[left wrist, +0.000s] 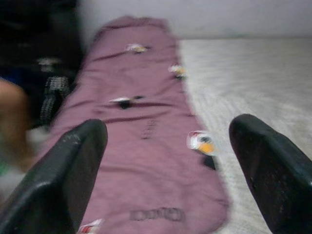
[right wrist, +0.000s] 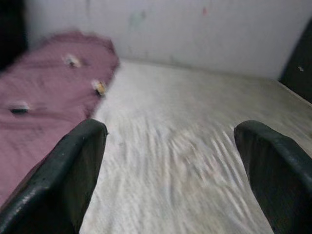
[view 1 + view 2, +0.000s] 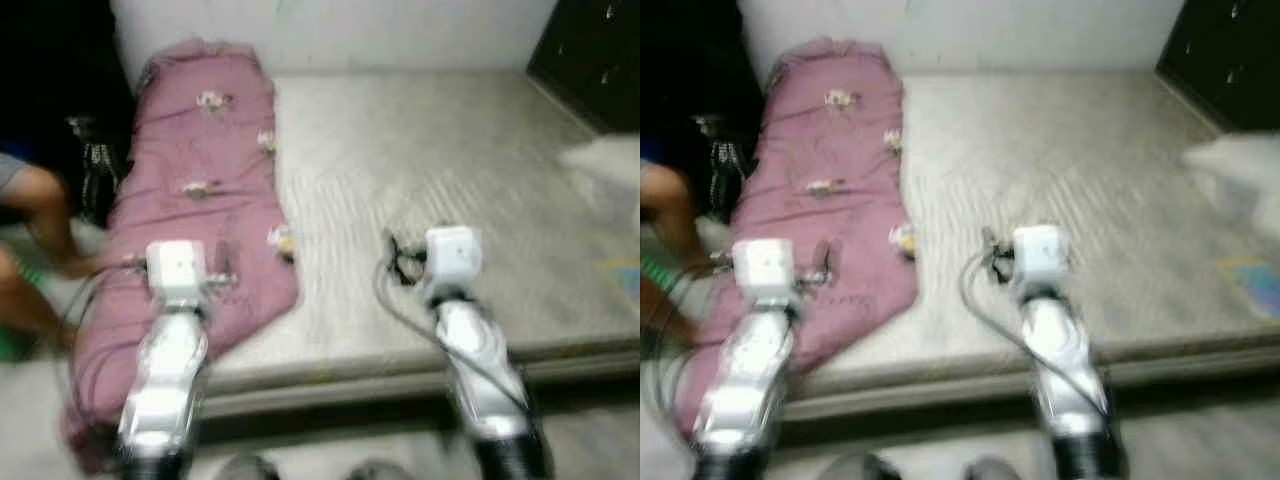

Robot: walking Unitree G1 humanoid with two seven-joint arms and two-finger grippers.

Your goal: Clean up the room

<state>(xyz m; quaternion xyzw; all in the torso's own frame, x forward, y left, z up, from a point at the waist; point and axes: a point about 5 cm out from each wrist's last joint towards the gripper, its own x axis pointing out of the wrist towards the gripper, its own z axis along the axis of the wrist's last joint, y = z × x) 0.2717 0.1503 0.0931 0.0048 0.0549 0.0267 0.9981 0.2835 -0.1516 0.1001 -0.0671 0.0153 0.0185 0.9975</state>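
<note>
A mauve blanket [image 3: 200,200] lies lengthwise along the left side of a bare grey mattress [image 3: 440,170]. It hangs over the near left corner. Small pale patches [image 1: 201,141] dot the blanket; blur hides whether they are prints or loose items. My left arm [image 3: 172,330] reaches over the blanket's near end, and the left gripper [image 1: 170,146] is open with nothing between its fingers [image 1: 73,165]. My right arm [image 3: 465,330] reaches over the mattress's front edge. The right gripper [image 2: 170,146] is open above the grey surface, holding nothing.
A person's bare leg [image 3: 45,215] is at the far left beside the bed, with dark bags [image 3: 95,165] behind it. A dark cabinet [image 3: 590,50] stands at the back right. A white bundle [image 3: 610,160] and a bluish item [image 3: 628,278] lie on the mattress's right side.
</note>
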